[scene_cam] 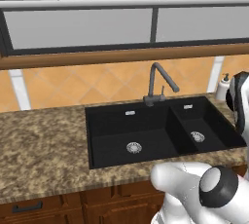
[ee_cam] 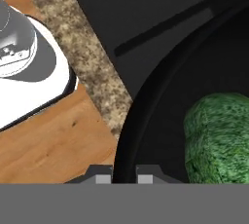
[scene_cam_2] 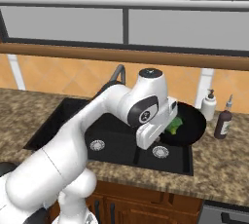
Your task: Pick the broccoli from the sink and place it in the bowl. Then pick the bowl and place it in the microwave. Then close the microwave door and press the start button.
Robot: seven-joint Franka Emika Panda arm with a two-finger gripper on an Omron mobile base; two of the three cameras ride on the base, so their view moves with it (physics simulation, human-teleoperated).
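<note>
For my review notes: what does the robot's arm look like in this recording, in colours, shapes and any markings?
The arm is glossy white, built of thick rounded tubular segments. Its joints are dark: a black ring and grey end cap show on the elbow in the left base view, and a black cap tops the wrist in the right base view, with a black band and a small round mark on the side. The gripper has two small dark grey fingers. No cables are visible.

Both basins of the black rectangular sink (scene_cam: 146, 138) lie open from above. The dark grey angled faucet (scene_cam: 158, 84) rises behind them; a white soap dispenser (scene_cam_2: 209, 104) and brown bottle (scene_cam_2: 223, 121) stand close together at the right end.
</note>
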